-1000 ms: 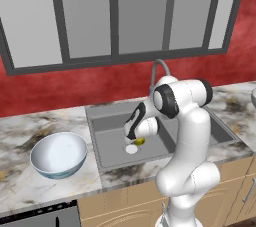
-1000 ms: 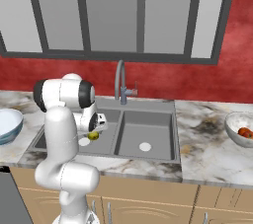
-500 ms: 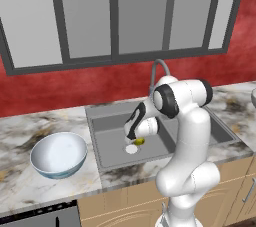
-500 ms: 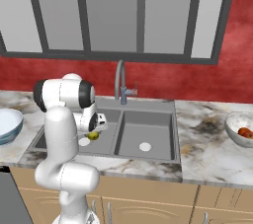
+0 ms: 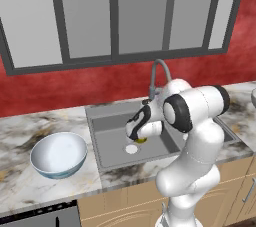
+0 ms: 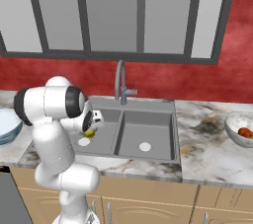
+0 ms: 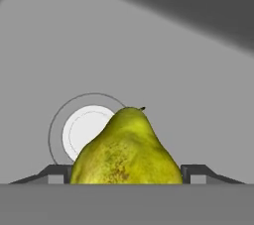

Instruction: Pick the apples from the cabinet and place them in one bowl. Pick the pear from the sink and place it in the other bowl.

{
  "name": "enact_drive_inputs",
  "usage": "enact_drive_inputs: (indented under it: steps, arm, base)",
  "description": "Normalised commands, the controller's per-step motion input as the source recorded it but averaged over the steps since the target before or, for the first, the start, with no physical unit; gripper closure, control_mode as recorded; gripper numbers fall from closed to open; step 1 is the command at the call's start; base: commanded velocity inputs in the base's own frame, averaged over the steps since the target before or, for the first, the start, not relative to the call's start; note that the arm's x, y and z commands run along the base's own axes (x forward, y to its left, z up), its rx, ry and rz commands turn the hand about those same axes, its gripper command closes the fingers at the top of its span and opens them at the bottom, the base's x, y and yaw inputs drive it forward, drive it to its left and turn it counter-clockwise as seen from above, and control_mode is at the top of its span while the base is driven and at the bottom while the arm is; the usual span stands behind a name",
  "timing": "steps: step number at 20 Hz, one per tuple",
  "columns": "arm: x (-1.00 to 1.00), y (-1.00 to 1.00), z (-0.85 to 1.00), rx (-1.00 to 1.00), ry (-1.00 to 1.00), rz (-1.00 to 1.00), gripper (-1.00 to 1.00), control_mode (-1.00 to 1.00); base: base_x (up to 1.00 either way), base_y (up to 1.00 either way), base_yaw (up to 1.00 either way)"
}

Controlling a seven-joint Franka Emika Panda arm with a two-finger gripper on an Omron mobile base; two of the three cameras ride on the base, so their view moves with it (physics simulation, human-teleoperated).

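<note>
Item one, the gripper point(image 7: 127, 174): we find it lowered into the left basin of the sink point(image 5: 107, 143), its two dark fingers point(image 7: 198, 172) set on either side of the pear point(image 7: 127, 152) and closed against its flanks, so we record it as gripping the fruit at a medium spread.

Item two, the pear: yellow-green with olive speckling, stem end pointing away from the hand camera, sitting between the fingers just beside the round pale drain point(image 7: 84, 131). From the left base view we see it as a small yellow patch point(image 5: 141, 141) under the white hand, close to the drain point(image 5: 131, 148); from the right base view it shows at the hand's tip point(image 6: 89, 132). Whether it rests on the basin floor or is lifted clear we cannot quite tell.

Item three, the sink: grey metal, two basins, with a tall curved faucet point(image 6: 120, 82) behind the divider. The right basin has its own pale drain point(image 6: 145, 146).

Item four, the other bowl point(image 5: 58, 154): glossy, bluish-white, on the marbled worktop point(image 5: 25, 181) left of the sink.

Item five, one bowl point(image 6: 241, 128): frosted grey-white, on the worktop right of the sink, holding the apples point(image 6: 245, 132), which appear as red-orange shapes inside it.
</note>
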Motion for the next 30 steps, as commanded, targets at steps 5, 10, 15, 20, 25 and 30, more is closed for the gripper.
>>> enact_drive_inputs:
  steps: [5, 10, 15, 20, 25, 30]
  arm:
    - [-0.39, 0.06, 0.86, 0.00, -0.02, 0.00, 1.00, -1.00]
    - [-0.14, 0.01, 0.93, 0.00, 0.00, 0.00, 1.00, -1.00]
    - [-0.10, 0.02, 0.81, 0.00, 0.00, 0.00, 1.00, -1.00]
    - [-0.49, 0.11, 0.73, 0.00, 0.00, 0.00, 1.00, -1.00]
    - [-0.67, 0.21, 0.52, 0.00, 0.04, 0.02, 1.00, -1.00]
    - [-0.72, 0.23, 0.53, 0.02, 0.09, 0.09, 1.00, -1.00]
  base:
    - [0.00, 0.00, 0.00]
    - [0.00, 0.00, 0.00]
    - [0.00, 0.00, 0.00]
    - [0.00, 0.00, 0.00]
    - [0.00, 0.00, 0.00]
    - [0.00, 0.00, 0.00]
